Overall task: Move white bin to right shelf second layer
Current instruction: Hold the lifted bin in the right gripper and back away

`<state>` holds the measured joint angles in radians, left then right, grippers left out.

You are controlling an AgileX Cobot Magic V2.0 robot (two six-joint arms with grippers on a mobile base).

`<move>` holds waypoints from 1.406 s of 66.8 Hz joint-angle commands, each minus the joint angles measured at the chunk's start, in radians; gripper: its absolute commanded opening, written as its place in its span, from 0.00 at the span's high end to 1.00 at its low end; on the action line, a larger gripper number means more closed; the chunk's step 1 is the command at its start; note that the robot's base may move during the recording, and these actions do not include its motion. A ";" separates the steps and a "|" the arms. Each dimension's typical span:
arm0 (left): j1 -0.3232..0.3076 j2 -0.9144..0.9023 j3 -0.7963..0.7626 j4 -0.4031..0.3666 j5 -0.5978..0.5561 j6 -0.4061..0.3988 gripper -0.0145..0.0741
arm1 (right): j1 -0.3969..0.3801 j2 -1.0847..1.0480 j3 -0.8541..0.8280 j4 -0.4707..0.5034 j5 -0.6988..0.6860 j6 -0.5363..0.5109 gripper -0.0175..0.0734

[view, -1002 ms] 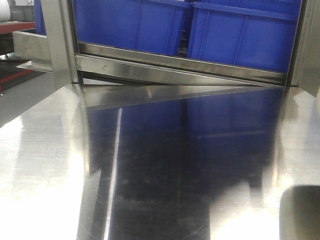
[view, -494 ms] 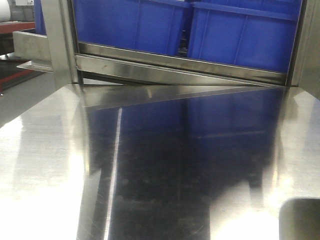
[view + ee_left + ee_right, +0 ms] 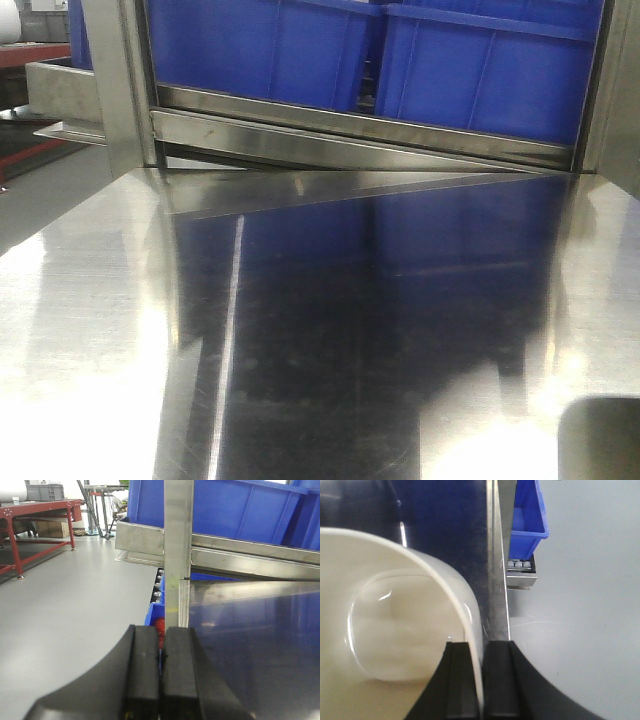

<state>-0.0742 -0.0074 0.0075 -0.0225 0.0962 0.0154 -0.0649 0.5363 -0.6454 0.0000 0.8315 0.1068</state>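
The white bin (image 3: 395, 605) fills the left of the right wrist view, glossy cream with a rounded rim. My right gripper (image 3: 481, 680) is shut on its rim wall, one finger inside and one outside, above the right edge of the steel tabletop (image 3: 495, 580). My left gripper (image 3: 161, 652) is shut and empty, at the tabletop's left edge, facing an upright steel post (image 3: 177, 540). A sloping rack level fronted by a stainless-steel bar (image 3: 350, 115) stands beyond the tabletop (image 3: 100, 330). The bin does not show in the front view.
Blue crates (image 3: 480, 70) sit on the rack level behind the bar. A blue crate (image 3: 527, 515) over small white rollers stands lower, right of the table edge. A red-framed table (image 3: 35, 510) stands far left on grey floor. A dark blurred shape (image 3: 600, 440) fills the front view's bottom right corner.
The dark shape in the bottom right corner of the front view has sunk a little lower. The bin's pale edge has left the front view at the right.
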 commanded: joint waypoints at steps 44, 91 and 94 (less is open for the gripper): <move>-0.001 -0.018 0.037 -0.006 -0.087 -0.003 0.74 | -0.006 0.000 -0.030 0.008 -0.086 -0.004 0.75; -0.001 -0.018 0.037 -0.006 -0.087 -0.003 0.74 | -0.006 0.000 -0.030 0.008 -0.086 -0.004 0.75; -0.001 -0.018 0.037 -0.006 -0.087 -0.003 0.74 | -0.006 0.000 -0.030 0.008 -0.086 -0.004 0.75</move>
<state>-0.0742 -0.0074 0.0075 -0.0225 0.0962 0.0154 -0.0649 0.5363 -0.6454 0.0000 0.8315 0.1068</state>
